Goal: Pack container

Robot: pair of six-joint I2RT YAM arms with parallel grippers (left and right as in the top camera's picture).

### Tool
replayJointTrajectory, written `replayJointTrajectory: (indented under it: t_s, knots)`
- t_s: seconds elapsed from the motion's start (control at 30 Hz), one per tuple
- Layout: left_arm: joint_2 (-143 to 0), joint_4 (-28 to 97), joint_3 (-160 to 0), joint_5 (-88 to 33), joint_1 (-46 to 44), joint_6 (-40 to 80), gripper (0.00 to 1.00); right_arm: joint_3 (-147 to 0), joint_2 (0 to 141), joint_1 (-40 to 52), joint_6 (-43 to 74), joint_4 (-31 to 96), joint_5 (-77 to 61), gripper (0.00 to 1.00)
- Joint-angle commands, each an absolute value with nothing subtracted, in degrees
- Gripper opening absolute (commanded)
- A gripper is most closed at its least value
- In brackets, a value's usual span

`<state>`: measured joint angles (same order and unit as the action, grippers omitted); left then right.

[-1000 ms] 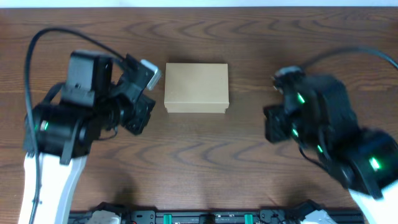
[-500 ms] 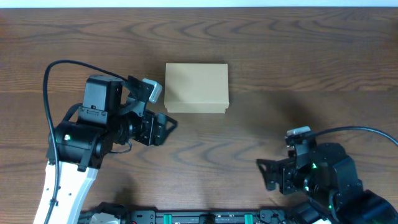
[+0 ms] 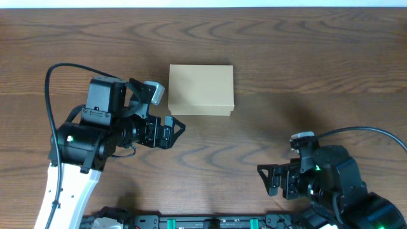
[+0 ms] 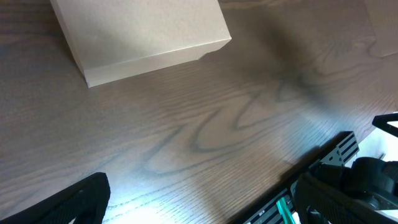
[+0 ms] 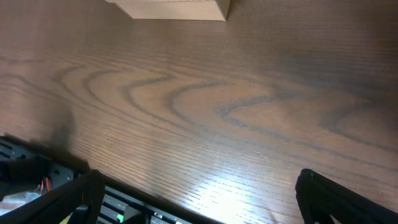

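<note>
Matte tan cardboard container [image 3: 201,89], rectangular

The small rectangular tan cardboard box [image 3: 201,89] lies flat on the dark brown wood-grain table [image 3: 286,57], a little toward twelve o'clock from the table's middle in the overhead view. Its long sides run from nine o'clock to three o'clock. The lid is shut, and the top face is plain and unmarked. A narrow strip of the front wall shows along the six o'clock edge, and bare wood lies all round the box. In the left wrist view the box [image 4: 140,34] fills the eleven o'clock corner, turned askew, with a small step in its near edge close to the right-hand corner. In the right wrist view only a lower corner of the box [image 5: 180,7] shows, at about twelve o'clock along the top edge.
</note>
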<state>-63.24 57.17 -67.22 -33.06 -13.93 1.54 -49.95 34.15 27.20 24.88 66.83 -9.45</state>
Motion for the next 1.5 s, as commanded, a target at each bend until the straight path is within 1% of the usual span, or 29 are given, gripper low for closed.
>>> replayJointTrajectory:
  t_s: [0.0, 0.17, 0.3, 0.4, 0.6, 0.73, 1.0, 1.27, 1.47]
  knots:
    - [-63.3, 57.5, -67.3, -33.9, -14.1, 1.9, 0.95, -49.6, 34.3, 27.8, 25.7, 66.9, -9.9, 0.99]
    - [-60.4, 58.6, -67.3, -33.4, -14.2, 1.9, 0.95, -49.6, 34.3, 27.8, 25.7, 66.9, -9.9, 0.99]
    - [-52.9, 62.3, -65.8, -20.7, -14.2, 0.8, 0.95, -49.6, 34.3, 27.8, 25.7, 66.9, -9.9, 0.99]
    - [-45.5, 61.6, -61.7, -14.6, -13.5, 0.3, 0.95, -49.6, 34.3, 27.8, 25.7, 66.9, -9.9, 0.99]
    - [-30.4, 53.7, -47.7, -14.4, -9.0, -5.6, 0.95, -49.6, 34.3, 27.8, 25.7, 66.9, -9.9, 0.99]
    - [-22.2, 46.5, -37.2, -15.0, -6.9, -5.8, 0.95, -49.6, 34.3, 27.8, 25.7, 66.9, -9.9, 0.99]
    - [-9.2, 36.7, -19.8, -18.3, -6.8, -5.4, 0.95, -49.6, 34.3, 27.8, 25.7, 66.9, -9.9, 0.99]
    - [-0.5, 35.3, -12.0, -17.8, -6.8, -3.6, 0.96, -49.6, 34.3, 27.8, 25.7, 66.9, -9.9, 0.99]
    - [-0.2, 35.2, -9.2, -17.3, -6.8, 0.0, 0.95, -49.6, 34.3, 27.8, 25.7, 66.9, -9.9, 0.99]
